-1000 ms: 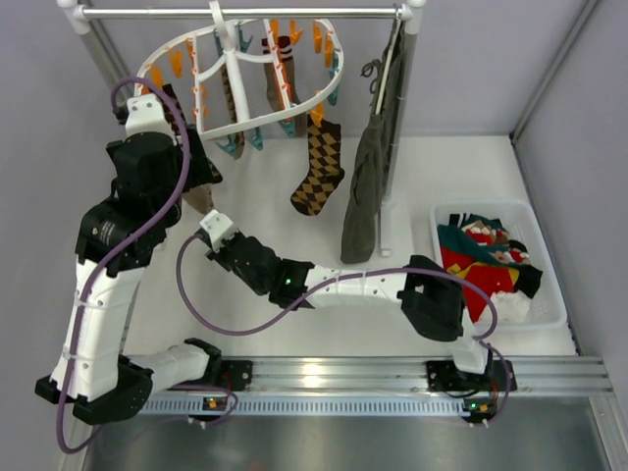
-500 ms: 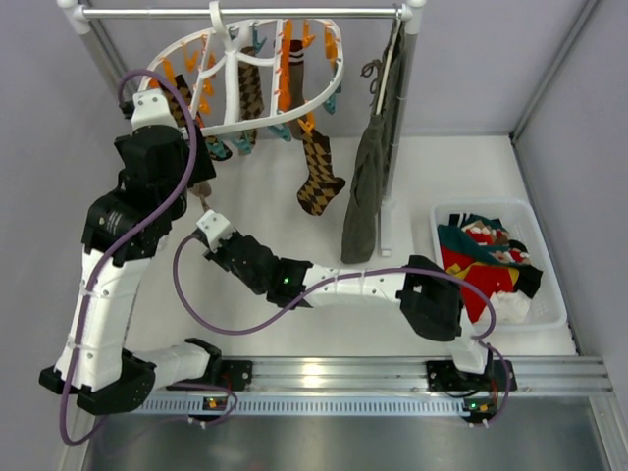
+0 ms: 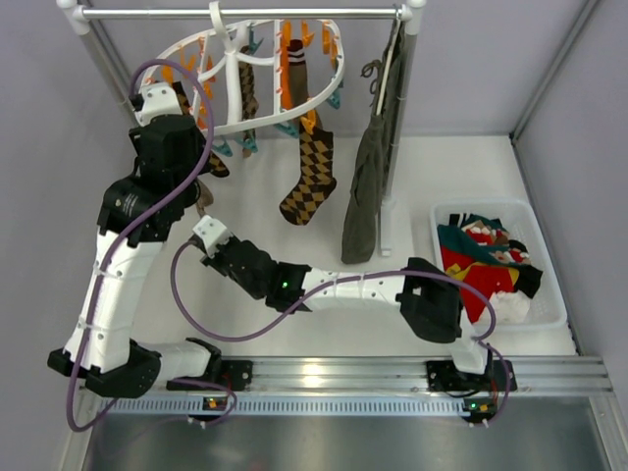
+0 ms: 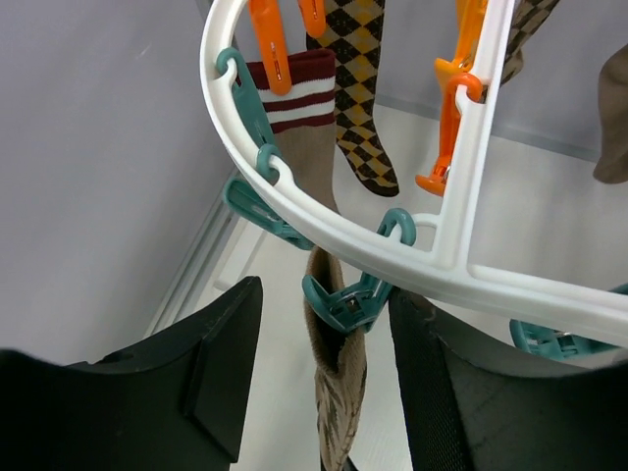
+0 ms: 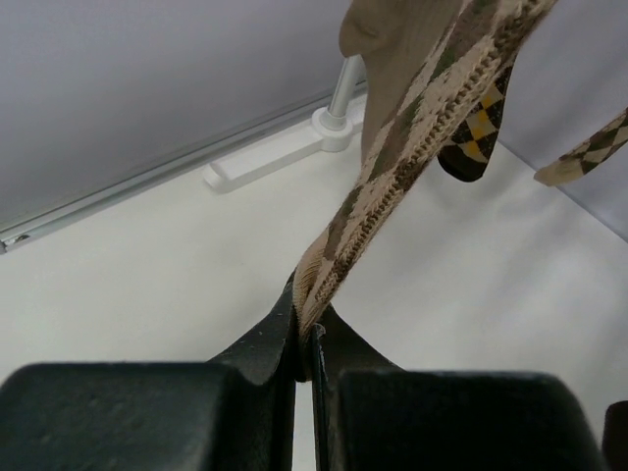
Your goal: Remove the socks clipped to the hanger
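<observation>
The white oval hanger [image 3: 257,120] hangs from the rail by its hook, with orange and teal clips. In the left wrist view its rim [image 4: 324,211] crosses above my open left gripper [image 4: 324,378], whose fingers flank a teal clip [image 4: 343,299] that pinches a tan-brown patterned sock [image 4: 343,402]. My right gripper [image 5: 306,345] is shut on that sock's lower end [image 5: 412,147] and holds it taut. In the top view the left gripper [image 3: 201,165] is at the hanger's left rim, the right gripper [image 3: 203,228] just below. An argyle sock [image 3: 309,177] and striped-cuff socks [image 4: 299,128] hang clipped.
A dark olive-grey garment [image 3: 368,186] hangs from the metal rail [image 3: 245,13] at the right. A white basket [image 3: 554,299] with red and teal clothes sits at the table's right. The rail's foot [image 5: 275,157] lies on the table by the back wall.
My left gripper has barely moved and is still at the hanger's left rim. The hanger has tilted and the argyle sock has swung left. The right gripper has barely moved.
</observation>
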Motion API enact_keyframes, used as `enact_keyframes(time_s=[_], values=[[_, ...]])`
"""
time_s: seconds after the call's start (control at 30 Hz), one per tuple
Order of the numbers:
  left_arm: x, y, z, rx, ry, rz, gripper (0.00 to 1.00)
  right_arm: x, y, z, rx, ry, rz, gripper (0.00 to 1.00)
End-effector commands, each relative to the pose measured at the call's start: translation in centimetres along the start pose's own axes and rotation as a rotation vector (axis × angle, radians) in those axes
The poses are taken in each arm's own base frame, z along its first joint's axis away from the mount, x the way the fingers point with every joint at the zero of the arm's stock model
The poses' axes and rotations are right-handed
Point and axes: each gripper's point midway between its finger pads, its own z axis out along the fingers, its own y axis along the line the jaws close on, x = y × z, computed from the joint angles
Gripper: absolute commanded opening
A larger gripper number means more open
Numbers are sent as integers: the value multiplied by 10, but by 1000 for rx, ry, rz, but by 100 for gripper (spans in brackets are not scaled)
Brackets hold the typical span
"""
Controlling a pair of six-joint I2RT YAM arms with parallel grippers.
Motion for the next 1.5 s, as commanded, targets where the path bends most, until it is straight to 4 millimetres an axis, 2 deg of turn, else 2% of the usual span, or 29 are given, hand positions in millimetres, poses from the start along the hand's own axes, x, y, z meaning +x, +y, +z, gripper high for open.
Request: enact_keyframes(time_s=[0.0, 0.17, 0.23, 0.3, 0.4, 0.47, 0.53, 0.57, 0.6, 0.77, 0.8, 0.87, 0.9, 0.93, 1.0, 1.03, 1.07, 1.13, 1.2, 1.23, 1.27, 1.33, 1.4, 1.47], values=[[-15, 4, 0, -38, -40, -36, 58, -24, 13, -9, -35, -65, 18, 0], [-14, -1, 6, -40, -33, -33, 57, -21, 16, -9, -41, -65, 18, 0], [-14, -3, 6, -36, -35, -36, 49, -20, 18, -10, -45, -63, 17, 0], [-16, -2, 6, -38, -42, -42, 48, -21, 18, -11, -44, -64, 16, 0], [-16, -5, 8, -36, -43, -41, 41, -19, 20, -13, -48, -62, 11, 0], [-17, -5, 9, -35, -45, -46, 29, -19, 19, -14, -46, -62, 11, 0], [-16, -6, 9, -34, -44, -46, 26, -18, 18, -17, -45, -61, 14, 0], [-15, -6, 10, -35, -41, -42, 18, -17, 17, -17, -43, -63, 17, 0], [-15, -6, 10, -36, -42, -42, 16, -17, 16, -19, -43, -64, 17, 0], [-13, -8, 9, -20, -37, -52, 16, -13, 9, -32, -32, -61, 31, 0], [-12, -8, 8, -15, -36, -53, 22, -16, 5, -36, -19, -72, 40, 0], [-13, -8, 4, 3, -38, -61, 27, -16, -2, -54, -17, -77, 62, 0], [-11, -9, 3, 18, -31, -62, 34, -1, -4, -62, -21, -50, 53, 0], [-11, -8, 0, 31, -35, -66, 36, -13, -11, -75, -22, -67, 72, 0], [-9, -12, -4, 68, -28, -71, 39, -12, -16, -92, -39, -56, 62, 0], [-7, -14, -5, 83, -23, -74, 44, -6, -24, -109, -46, -38, 54, 0], [-8, -12, -9, 96, -28, -85, 47, -3, -28, -118, -47, -29, 52, 0], [-5, -14, -12, 124, -20, -89, 56, 1, -47, -142, -24, -8, 50, 0], [-5, -14, -21, 168, -25, -90, 63, 19, -63, -160, 10, 71, 13, 0], [-3, -21, -26, 222, -16, -92, 67, 10, -76, -170, 34, 74, 39, 0], [2, -23, -28, 242, -4, -90, 76, 27, -88, -181, 68, 156, -1, 0], [5, -18, -40, 279, -11, -111, 83, 26, -110, -198, 120, 187, 18, 0], [10, -11, -51, 305, -16, -123, 96, 39, -130, -216, 179, 256, 12, 0], [17, -8, -59, 330, -17, -123, 98, 33, -154, -232, 243, 250, 56, 0]])
